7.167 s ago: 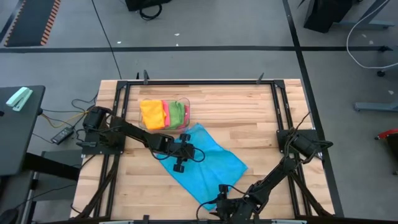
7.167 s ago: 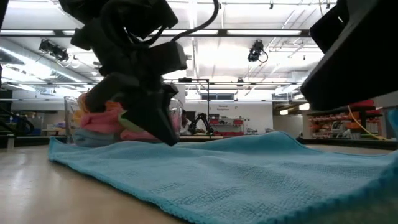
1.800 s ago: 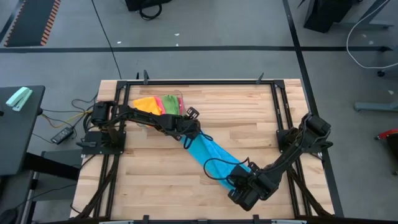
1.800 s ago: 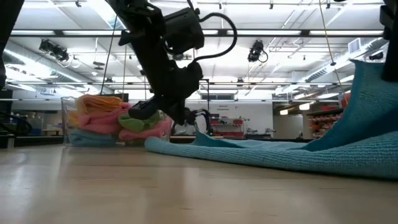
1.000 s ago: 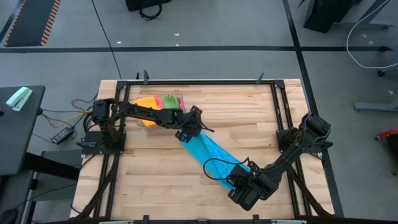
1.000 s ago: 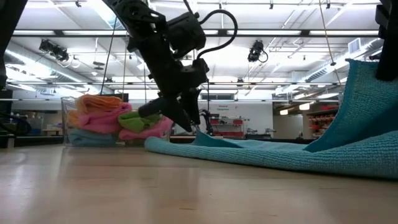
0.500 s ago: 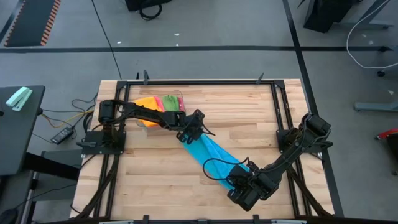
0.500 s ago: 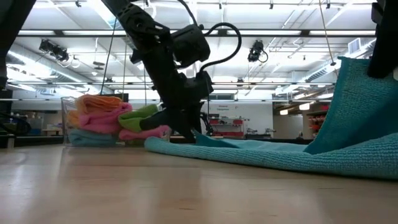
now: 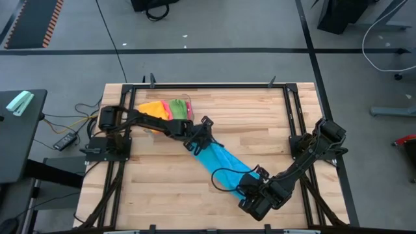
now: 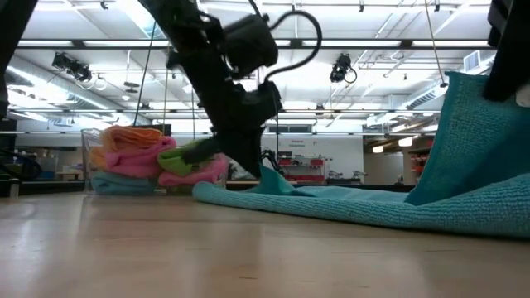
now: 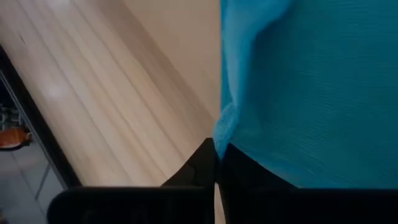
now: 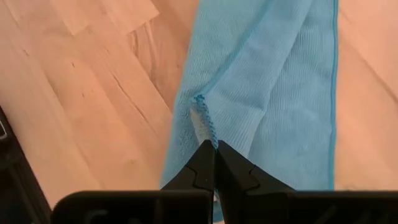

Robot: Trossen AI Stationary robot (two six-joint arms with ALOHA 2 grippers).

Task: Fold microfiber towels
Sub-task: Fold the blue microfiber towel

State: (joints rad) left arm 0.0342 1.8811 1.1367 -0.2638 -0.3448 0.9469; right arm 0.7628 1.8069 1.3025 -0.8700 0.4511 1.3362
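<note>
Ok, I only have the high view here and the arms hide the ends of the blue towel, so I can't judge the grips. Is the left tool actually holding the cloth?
Observer: Yes. In the left wrist view the left tool is shut on the blue towel, pinching its edge.
Operator: And the right one?
Observer: The right wrist view shows the right tool shut on a stitched corner of the towel.
Operator: Is the cloth lying flat between them?
Observer: No. In the low view it lies on the table near the left tool and rises steeply at the right end.
</note>
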